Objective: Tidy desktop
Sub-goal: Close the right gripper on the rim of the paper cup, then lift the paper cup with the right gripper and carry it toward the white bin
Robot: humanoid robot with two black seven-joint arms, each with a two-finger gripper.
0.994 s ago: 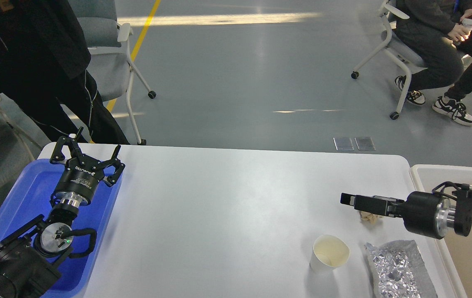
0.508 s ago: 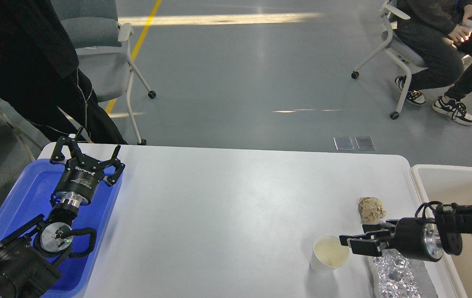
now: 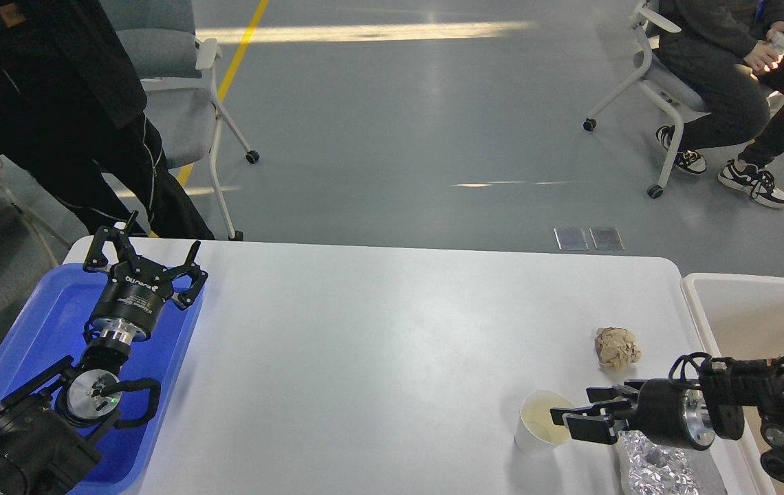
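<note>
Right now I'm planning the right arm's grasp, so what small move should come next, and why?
Probably ease the right pincer a little further left so its open fingers straddle the rim of the white paper cup, then close. The pincer sits at the cup's right edge, and the cup stands upright on the glossy white desktop, not yet held.

White lettering on black left gripper body over blue tray, upside down (too small to read).
</note>
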